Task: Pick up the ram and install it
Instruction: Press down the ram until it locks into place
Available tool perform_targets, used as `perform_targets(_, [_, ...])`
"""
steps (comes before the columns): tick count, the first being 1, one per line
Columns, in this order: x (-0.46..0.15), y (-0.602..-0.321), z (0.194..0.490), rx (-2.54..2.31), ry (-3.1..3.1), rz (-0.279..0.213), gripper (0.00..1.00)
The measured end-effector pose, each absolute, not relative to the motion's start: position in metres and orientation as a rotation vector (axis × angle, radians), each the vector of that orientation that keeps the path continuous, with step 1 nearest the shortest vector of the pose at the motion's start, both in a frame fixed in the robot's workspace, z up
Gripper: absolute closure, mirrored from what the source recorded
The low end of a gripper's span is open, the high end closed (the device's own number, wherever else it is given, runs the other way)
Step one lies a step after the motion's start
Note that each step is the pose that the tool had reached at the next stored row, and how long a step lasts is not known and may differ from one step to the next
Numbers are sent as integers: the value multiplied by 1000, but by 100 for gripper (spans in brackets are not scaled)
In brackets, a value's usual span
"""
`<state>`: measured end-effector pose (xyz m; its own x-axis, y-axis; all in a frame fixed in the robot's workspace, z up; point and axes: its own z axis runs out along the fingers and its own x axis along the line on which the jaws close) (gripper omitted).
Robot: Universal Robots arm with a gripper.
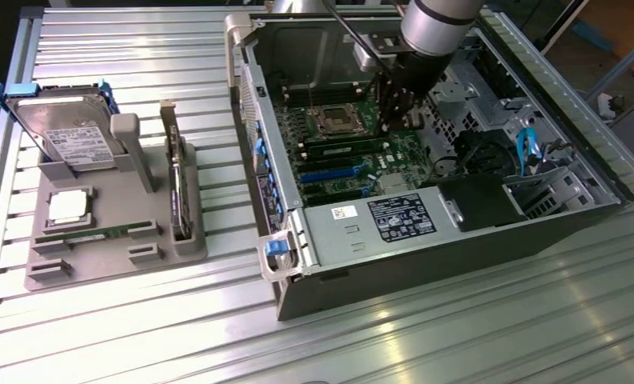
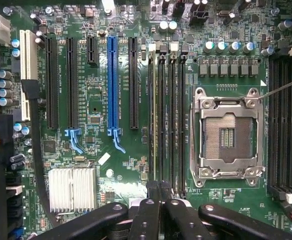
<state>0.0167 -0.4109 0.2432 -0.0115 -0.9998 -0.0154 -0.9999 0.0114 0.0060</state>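
A long green ram stick stands on edge in one of the black memory slots of the motherboard inside the open computer case. In the wrist view the ram runs alongside the empty slots beside the processor socket. My gripper reaches down into the case over one end of that stick. Its dark fingertips are pressed together, so the gripper is shut with nothing visible between them. Whether they touch the stick I cannot tell.
On the exterior view's left a grey holder carries a hard drive, a square silver processor chip, an upright dark expansion card and a second green stick. Near my fingers are a blue slot and a finned heatsink.
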Motion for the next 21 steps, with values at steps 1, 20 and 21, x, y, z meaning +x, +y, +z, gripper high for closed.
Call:
perform_targets(1, [17,-411,242,-2204,2229,24,89])
perform_targets(20, [22,-411,238,-2202,2227,28,89])
perform_targets(21, [22,-411,238,-2202,2227,28,89])
